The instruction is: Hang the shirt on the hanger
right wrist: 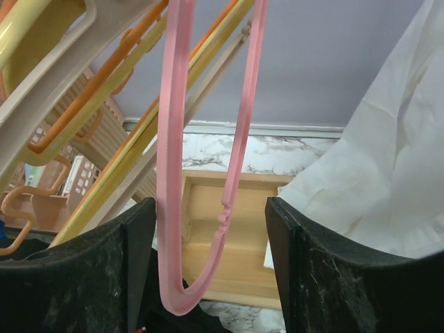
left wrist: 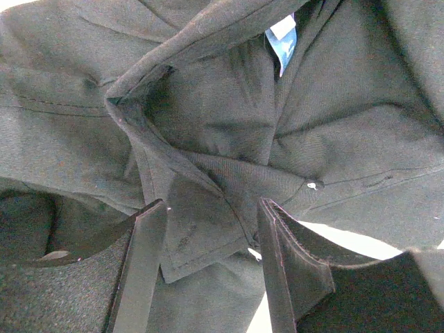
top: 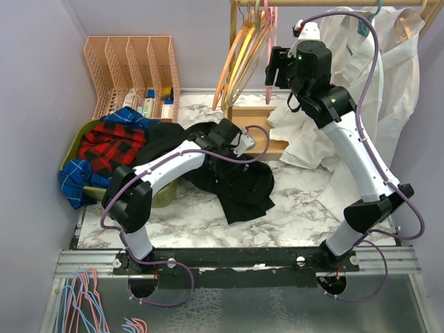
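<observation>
My left pincer (left wrist: 211,205) is hanging partly open over the black shirt (top: 239,187), which is lying crumpled on the table (top: 298,208), a fold between my fingers. My right pincer (right wrist: 208,205) is gaping around the pink hanger (right wrist: 170,139), which is hanging from the rail (top: 326,3).

This is a lab booth staged as a laundry corner: plain lilac walls (top: 35,83), marbled worktop (top: 194,218), wooden clothes rack (top: 233,28) (a full laundry basket (top: 68,156) too).
</observation>
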Tool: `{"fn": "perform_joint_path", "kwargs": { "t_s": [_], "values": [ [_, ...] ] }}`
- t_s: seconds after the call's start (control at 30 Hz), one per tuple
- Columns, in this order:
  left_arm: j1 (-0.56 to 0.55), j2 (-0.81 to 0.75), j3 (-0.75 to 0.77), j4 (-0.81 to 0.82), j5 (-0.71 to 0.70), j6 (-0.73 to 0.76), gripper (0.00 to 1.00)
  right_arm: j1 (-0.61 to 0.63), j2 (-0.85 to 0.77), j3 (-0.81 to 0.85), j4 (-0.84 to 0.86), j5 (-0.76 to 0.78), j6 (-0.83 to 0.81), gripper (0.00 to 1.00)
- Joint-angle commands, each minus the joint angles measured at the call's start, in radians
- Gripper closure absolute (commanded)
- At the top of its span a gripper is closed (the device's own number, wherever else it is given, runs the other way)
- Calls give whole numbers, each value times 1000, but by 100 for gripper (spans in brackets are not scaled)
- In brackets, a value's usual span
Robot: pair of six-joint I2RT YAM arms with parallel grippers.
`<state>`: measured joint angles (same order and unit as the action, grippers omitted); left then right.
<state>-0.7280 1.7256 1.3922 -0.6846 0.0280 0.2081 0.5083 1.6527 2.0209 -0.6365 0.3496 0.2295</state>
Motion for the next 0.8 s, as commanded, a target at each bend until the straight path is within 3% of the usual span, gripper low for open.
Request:
{"fn": "perform_joint_path", "kwargs": {
  "t_s": [0.0,0.4,0.67,0.77],
  "values": [
    [-5,14,34,-7,-28,4,43,-2,-21,64,-66,19,-21,37],
    [-5,26,51,-21,-35,0,43,-2,20,72,-67,-97,9,35],
    [-5,11,35,-17,-27,1,43,-2,58,126,-100,-118,14,52],
    [-5,7,30,-16,-26,1,43,-2,55,121,-109,-100,10,53]
  ]
}}
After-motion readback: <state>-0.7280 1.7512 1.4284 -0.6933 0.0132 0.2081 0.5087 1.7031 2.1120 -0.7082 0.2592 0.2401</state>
